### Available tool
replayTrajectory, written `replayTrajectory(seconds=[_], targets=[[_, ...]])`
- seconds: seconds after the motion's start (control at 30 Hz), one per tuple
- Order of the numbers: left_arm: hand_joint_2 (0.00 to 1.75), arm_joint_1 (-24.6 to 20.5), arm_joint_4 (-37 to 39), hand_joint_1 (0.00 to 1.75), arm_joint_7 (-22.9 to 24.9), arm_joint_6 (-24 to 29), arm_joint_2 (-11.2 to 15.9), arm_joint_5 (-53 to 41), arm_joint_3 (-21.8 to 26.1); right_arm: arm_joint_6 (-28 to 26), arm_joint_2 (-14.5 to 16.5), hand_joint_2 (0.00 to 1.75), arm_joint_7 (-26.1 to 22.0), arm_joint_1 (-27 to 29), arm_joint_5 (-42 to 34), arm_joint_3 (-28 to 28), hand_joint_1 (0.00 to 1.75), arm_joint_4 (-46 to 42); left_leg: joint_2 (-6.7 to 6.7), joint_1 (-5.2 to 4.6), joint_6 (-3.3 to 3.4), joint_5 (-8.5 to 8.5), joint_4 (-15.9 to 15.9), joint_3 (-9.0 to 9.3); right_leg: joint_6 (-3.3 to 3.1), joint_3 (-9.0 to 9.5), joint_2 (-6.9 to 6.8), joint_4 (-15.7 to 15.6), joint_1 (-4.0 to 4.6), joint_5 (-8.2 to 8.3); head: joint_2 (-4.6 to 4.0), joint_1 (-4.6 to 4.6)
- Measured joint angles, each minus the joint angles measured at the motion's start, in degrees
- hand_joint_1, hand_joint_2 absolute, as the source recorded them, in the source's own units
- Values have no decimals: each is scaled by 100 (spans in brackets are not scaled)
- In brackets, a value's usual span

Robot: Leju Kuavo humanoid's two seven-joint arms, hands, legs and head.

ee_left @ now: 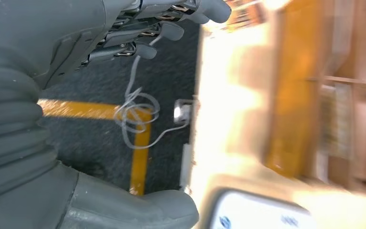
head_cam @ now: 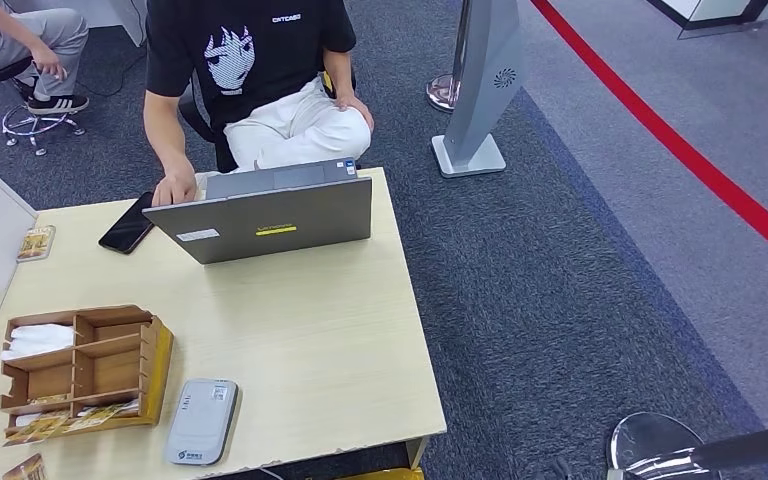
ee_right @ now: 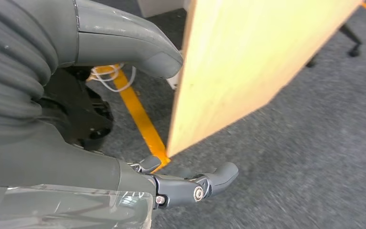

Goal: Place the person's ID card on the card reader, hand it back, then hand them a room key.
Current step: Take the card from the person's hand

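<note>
The grey card reader [head_cam: 201, 421] lies flat near the table's front edge, and its white corner [ee_left: 262, 214] appears in the left wrist view. To its left stands a wooden organiser [head_cam: 82, 370] with yellowish cards [head_cam: 70, 418] in its front slot. A seated person in a black T-shirt [head_cam: 245, 50] rests a hand [head_cam: 173, 187] on the table beside the laptop. My left hand [ee_left: 38, 95] hangs beside the table's edge with fingers [ee_left: 167, 31] and thumb apart, holding nothing. Beside the tabletop [ee_right: 248, 67], my right hand [ee_right: 52, 119] also holds nothing, thumb and fingers [ee_right: 209, 181] spread.
A grey laptop [head_cam: 275, 215] stands open at the table's far side, a black phone [head_cam: 127, 223] to its left. A small yellowish packet [head_cam: 35, 243] lies at the left edge. A grey kiosk stand [head_cam: 480, 90] and stanchion bases [head_cam: 655, 445] stand on the carpet to the right.
</note>
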Motion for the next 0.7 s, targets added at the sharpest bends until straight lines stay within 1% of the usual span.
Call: replayTrajectory(seconds=[0.1, 0.23, 0.33, 0.43, 0.53, 0.7], targets=[[175, 109, -358, 0, -358, -89, -30, -291, -85, -107, 2, 175, -69, 82, -86, 9, 0, -155, 0, 0, 0, -2, 0, 1, 0, 0, 0, 0, 0, 0, 0, 0], [175, 114, -812, 0, -1005, -274, -57, -674, -111, -220, 4, 175, -141, 184, -177, 63, 0, -306, 1, 1, -2, -2, 0, 3, 0, 0, 0, 0, 0, 0, 0, 0], [175, 74, -1133, 0, -1486, -399, -69, -986, -128, -287, 5, 175, -184, 252, -199, 113, 0, -402, 1, 1, -2, -2, 0, 6, 0, 0, 0, 0, 0, 0, 0, 0], [175, -88, -1396, 0, -1875, -439, -63, -1389, -161, -310, 6, 175, -204, 294, -194, 153, 0, -460, 1, 0, -2, -2, 0, 8, 0, 0, 1, 0, 0, 0, 0, 1], [175, -382, -1546, 0, -1995, -422, 29, -1883, -230, -269, 6, 175, -203, 306, -164, 169, 0, -475, 2, 0, -2, -2, 0, 10, -1, 0, 1, 0, 0, 0, 0, 1], [175, -980, -1571, 0, -1810, -426, 327, -2613, -354, -120, 6, 175, -190, 302, -47, 168, 0, -467, 3, 1, -4, 0, 0, 11, -1, 1, 1, 0, 1, 1, 0, 1]])
